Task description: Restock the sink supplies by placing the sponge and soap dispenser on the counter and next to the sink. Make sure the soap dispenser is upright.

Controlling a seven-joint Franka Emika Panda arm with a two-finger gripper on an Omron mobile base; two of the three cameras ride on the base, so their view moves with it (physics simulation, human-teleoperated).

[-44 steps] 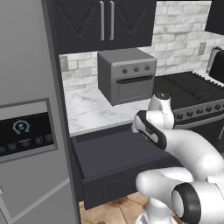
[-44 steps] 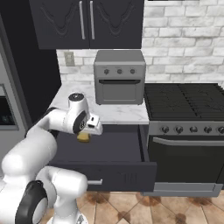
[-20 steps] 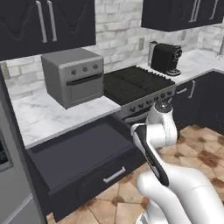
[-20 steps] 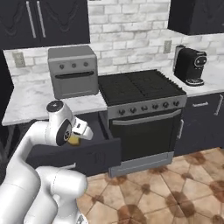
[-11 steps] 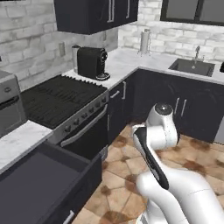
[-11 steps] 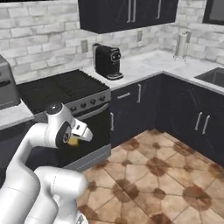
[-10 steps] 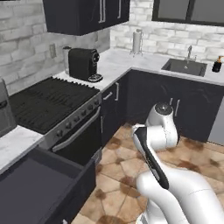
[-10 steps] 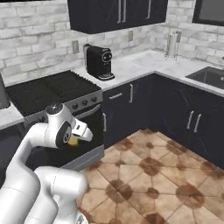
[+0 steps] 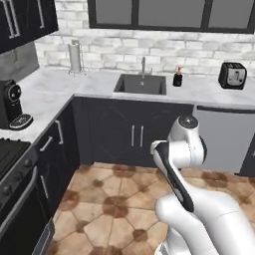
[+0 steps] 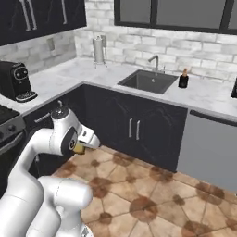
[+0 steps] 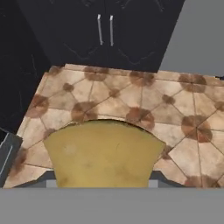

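My gripper (image 10: 86, 141) is shut on the sponge (image 11: 103, 153), a yellow block that takes up the lower middle of the hand view, above the tiled floor. From the right base view the sponge (image 10: 79, 148) peeks out under the hand, held at about cabinet-door height and well short of the counter (image 10: 203, 95). The black sink (image 9: 140, 84) with its slim faucet (image 9: 143, 64) lies in the marble counter (image 9: 99, 79) across the floor ahead. The sink (image 10: 148, 81) also shows in the right base view. The soap dispenser is just right of the sink.
A dark pump bottle (image 9: 178, 78) stands on the counter just right of the sink. A paper towel holder (image 9: 75, 57) stands to its left, a toaster (image 9: 232, 75) far right. A coffee machine (image 9: 11, 104) and stove (image 9: 10, 154) are at left. Tiled floor (image 9: 109, 199) lies between me and the cabinets.
The whole picture has swung from the stove and coffee machine round to the sink corner, so the base has moved. The sponge stays in the shut gripper, and the arm's pose is unchanged.
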